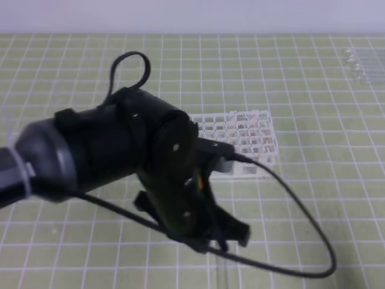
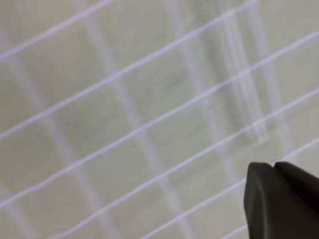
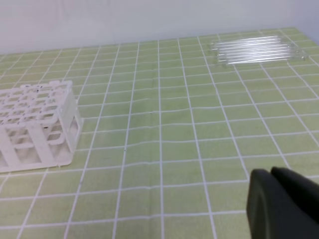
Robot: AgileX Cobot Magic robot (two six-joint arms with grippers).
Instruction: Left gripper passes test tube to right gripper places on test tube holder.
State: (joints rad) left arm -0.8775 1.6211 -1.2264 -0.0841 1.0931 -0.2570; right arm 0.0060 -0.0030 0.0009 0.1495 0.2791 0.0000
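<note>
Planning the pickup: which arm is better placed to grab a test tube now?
Left. The left gripper, shut, hangs low over the mat, right beside a test tube. The right gripper, also shut, only sees the spare tubes far across the mat.

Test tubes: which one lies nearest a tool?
The lone test tube on the mat just ahead of the left tool; the other tubes lie bunched together far off.

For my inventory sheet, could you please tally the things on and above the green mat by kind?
White test tube holder: 1
Grippers: 2, the left gripper and the right gripper
Pile of glass tubes: 1, the single tubes in it too blurred to count
Single test tube by the left gripper: 1
Total: 5
</note>
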